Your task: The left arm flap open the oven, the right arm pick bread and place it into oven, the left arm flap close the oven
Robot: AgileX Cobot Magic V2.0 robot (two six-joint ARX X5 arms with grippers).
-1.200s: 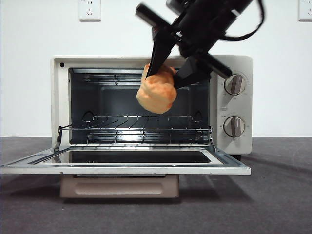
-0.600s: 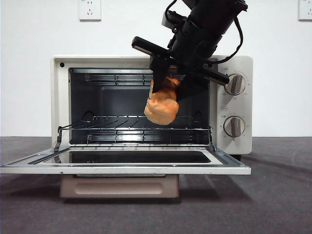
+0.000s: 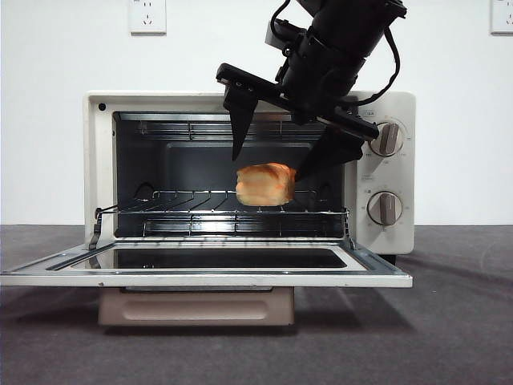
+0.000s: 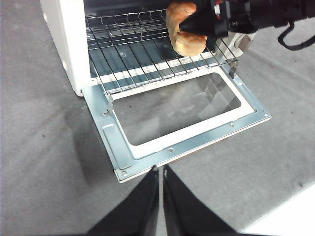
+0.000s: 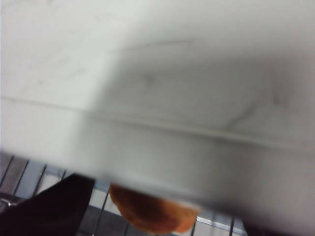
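Note:
The cream-white oven (image 3: 389, 104) stands with its door (image 3: 200, 277) flapped down flat. The golden bread (image 3: 266, 184) rests on the wire rack (image 3: 176, 210), toward the right of the cavity. My right gripper (image 3: 268, 165) hangs open just above the bread, one black jaw on each side, the right-hand one still touching it. The left wrist view shows the bread (image 4: 184, 30) on the rack (image 4: 128, 49) with a right finger (image 4: 197, 23) against its side. My left gripper (image 4: 161, 170) is shut and empty, off the door's front edge (image 4: 187, 147). In the right wrist view the bread (image 5: 152, 214) peeks under the blurred oven front.
Two beige knobs (image 3: 386, 139) sit on the oven's right panel. The beige handle (image 3: 196, 306) hangs under the open door. A dark grey tabletop (image 3: 457, 321) surrounds the oven, and a white wall with sockets (image 3: 147, 15) stands behind.
The right gripper lowered the bread into the oven mouth, then opened. The bread dropped out of the jaws and now lies on the rack.

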